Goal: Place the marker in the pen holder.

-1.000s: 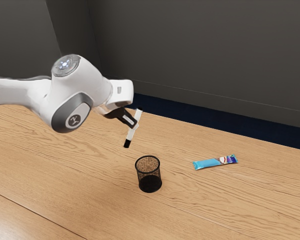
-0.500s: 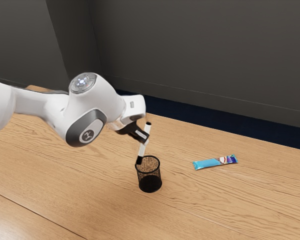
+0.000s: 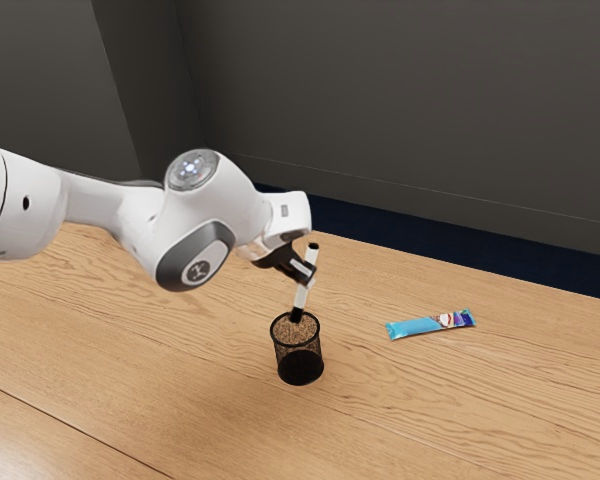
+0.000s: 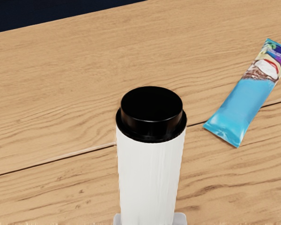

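End effector [image 3: 307, 274] was gripping the marker [image 3: 301, 296], closed on its barrel above the middle. Clock = exterior view, holder [image 3: 300, 369] at centre. Grip sat near 12 o'clock, above the mouth; arm [image 3: 115, 208] came in from about 10. High grip made sense: it left the long part of the barrel free to go in first, and kept the pads off the rim.

Marker leaned, black upper end [image 3: 313, 247] toward 1 o'clock, black lower end [image 3: 296, 315] toward 7, aimed into the mouth. That end overlapped the far rim on screen; couldn't tell if it was inside or just above. Holder stood upright on the tabletop [image 3: 130, 370], open side up, so a drop from overhead suited it. Bar [image 3: 430, 325] lay flat near 3 o'clock, well apart, no obstruction.

My read: insertion step, mostly there. Needed a bit more centring, then down, then release. Risk: the lean catching the rim and tipping the light-looking holder.
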You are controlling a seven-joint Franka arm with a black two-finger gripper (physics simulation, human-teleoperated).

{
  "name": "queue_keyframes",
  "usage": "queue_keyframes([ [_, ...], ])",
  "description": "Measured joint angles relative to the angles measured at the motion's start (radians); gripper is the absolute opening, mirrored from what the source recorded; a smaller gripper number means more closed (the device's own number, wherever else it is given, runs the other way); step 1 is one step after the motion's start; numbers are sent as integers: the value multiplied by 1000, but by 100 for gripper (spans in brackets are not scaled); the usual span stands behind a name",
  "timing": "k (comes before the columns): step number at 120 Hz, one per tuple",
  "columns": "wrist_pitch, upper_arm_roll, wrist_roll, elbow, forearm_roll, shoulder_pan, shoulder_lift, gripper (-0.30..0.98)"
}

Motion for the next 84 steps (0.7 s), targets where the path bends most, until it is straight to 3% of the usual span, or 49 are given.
queue_keyframes([
  [16,2,-1,-6,0,4,1,6,-9],
  [37,1,-4,-8,0,3,3,2,29],
  [52,-9,28,-9,25,-9,-16,-32,46],
  [60,-140,50,-9,208,-46,-10,-44,52],
  [73,-499,151,-10,541,-84,-41,-75,59],
  [84,-753,203,-8,653,-80,-22,-114,62],
])
